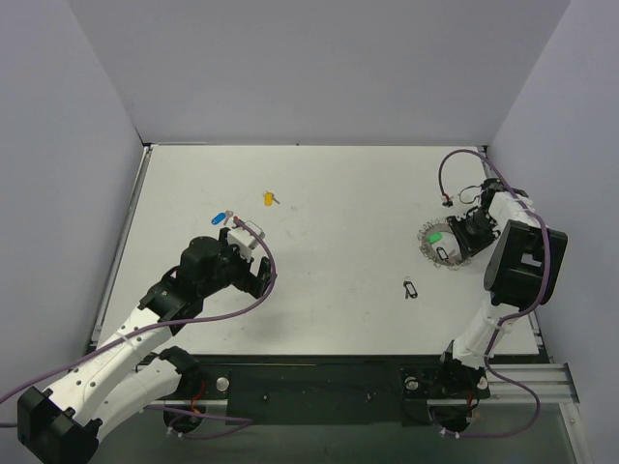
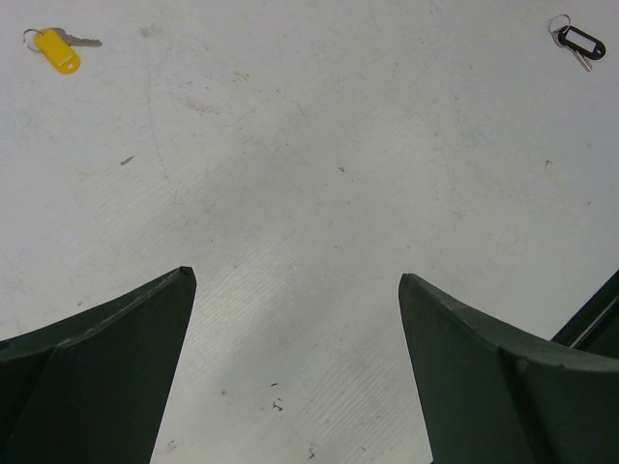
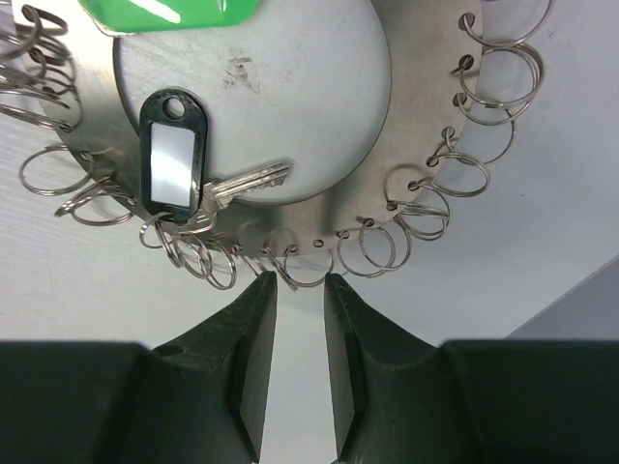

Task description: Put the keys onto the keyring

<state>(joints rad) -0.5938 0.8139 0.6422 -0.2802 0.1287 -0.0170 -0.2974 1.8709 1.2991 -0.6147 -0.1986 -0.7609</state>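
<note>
Two keys sit at the keyring (image 3: 319, 97), a flat metal disc with small wire rings all round its rim, lying by the right edge of the table (image 1: 338, 193). One black key (image 3: 174, 159) rests on the disc with its head against the rim rings. The green key (image 1: 435, 237) lies across the disc's far side, and I cannot tell whether it is threaded. Three more keys lie loose. The blue key (image 1: 219, 217) and the yellow key (image 2: 58, 50) sit toward the far left of the table, apart from each other. A second black key (image 2: 578, 43) sits alone toward the near edge, right of centre and near the disc.

At the disc's right rim the right gripper (image 3: 300, 290) has its jaws drawn close, with a narrow gap between them and a small ring at the tips. Whether they pinch that ring, or anything, I cannot tell. The likely reason for the pose is to steady the disc, or to present one ring so that a key can be fed onto it.

Well above bare table, just on the near side of the blue key, the left gripper (image 2: 295, 280) has its jaws spread as wide as they go, with nothing between them. That wide stance suits a pick-up of one loose key. Its camera shows the yellow key and the loose black one far ahead, so it is not yet lined up on either. The keys are tiny and flat, so a clean pinch off the table looks like the hard part.
</note>
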